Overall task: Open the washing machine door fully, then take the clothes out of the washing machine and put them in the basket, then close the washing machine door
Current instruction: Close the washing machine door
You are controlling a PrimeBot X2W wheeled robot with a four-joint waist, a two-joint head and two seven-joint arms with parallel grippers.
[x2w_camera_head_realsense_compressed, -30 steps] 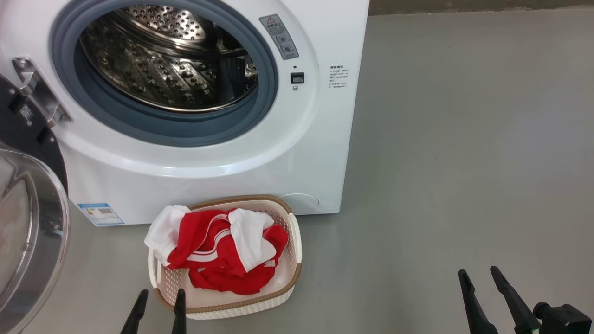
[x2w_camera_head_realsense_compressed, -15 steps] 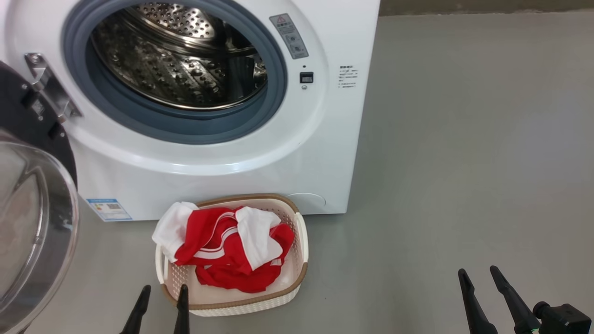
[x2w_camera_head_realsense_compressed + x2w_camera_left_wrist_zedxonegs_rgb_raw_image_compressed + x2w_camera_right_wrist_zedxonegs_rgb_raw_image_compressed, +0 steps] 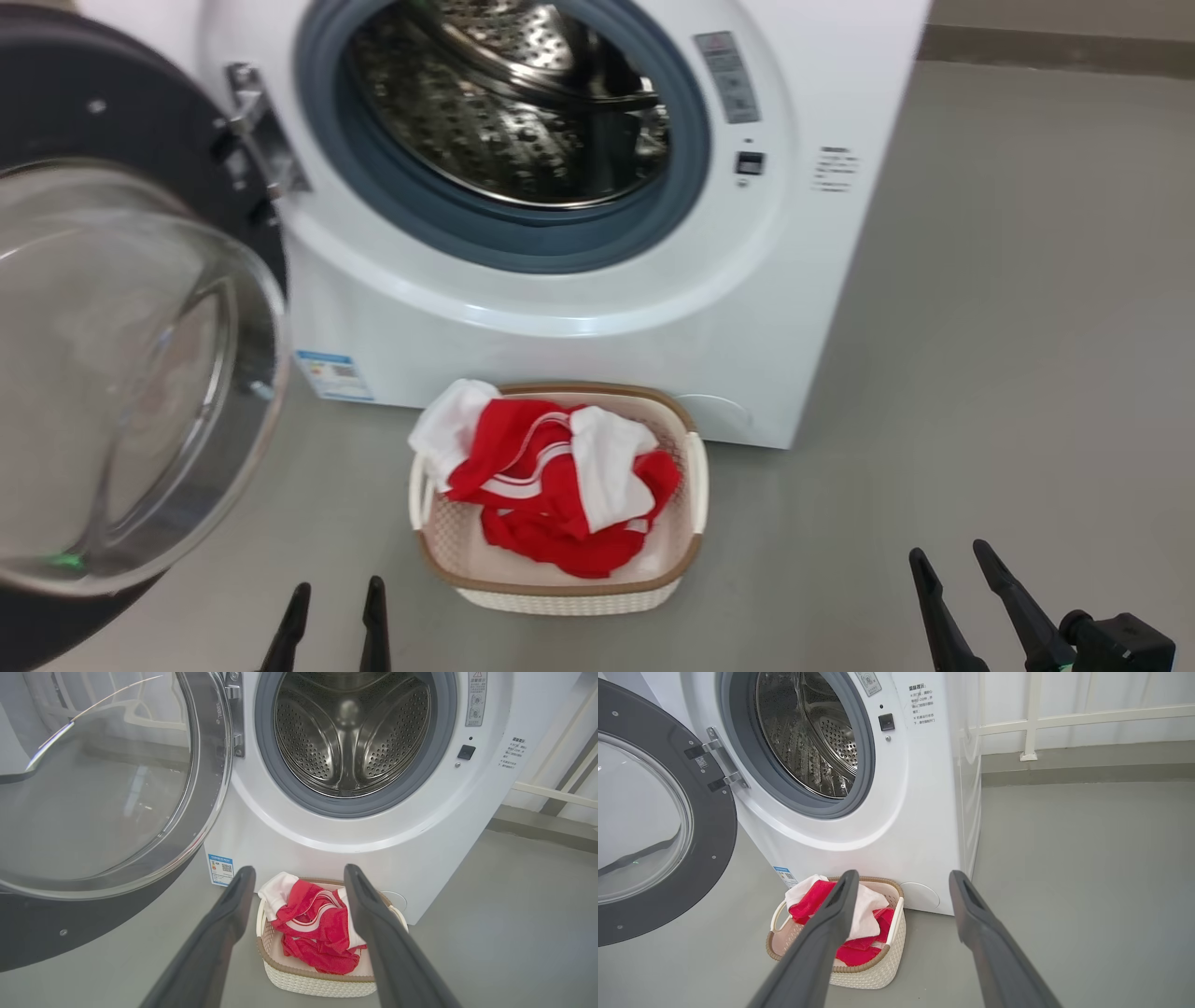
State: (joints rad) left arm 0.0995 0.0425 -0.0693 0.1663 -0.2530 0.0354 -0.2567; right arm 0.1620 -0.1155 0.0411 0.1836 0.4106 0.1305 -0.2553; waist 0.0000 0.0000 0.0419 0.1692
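Note:
The white washing machine (image 3: 579, 345) stands with its steel drum (image 3: 523, 103) showing no clothes inside. Its door (image 3: 121, 373) hangs wide open at the left, black rim around a clear glass bowl. On the floor before the machine sits the cream basket (image 3: 560, 583) holding the red and white clothes (image 3: 551, 485). My left gripper (image 3: 336, 597) is open at the bottom edge, left of the basket. At the lower right my right gripper (image 3: 948, 555) is open and holds nothing. The left wrist view looks over the basket (image 3: 317, 984), the clothes (image 3: 313, 924) and the door (image 3: 107, 812); the right wrist view shows the basket (image 3: 859, 975).
Grey floor (image 3: 1008, 373) spreads to the right of the machine. A blue label (image 3: 333, 375) sits low on the machine front. A white railing (image 3: 1064, 718) and a wall base run behind the machine at the right.
The head camera has swung left, so the machine, basket and door sit further right in the picture. More of the open door shows. Both grippers stay open in the same low spots.

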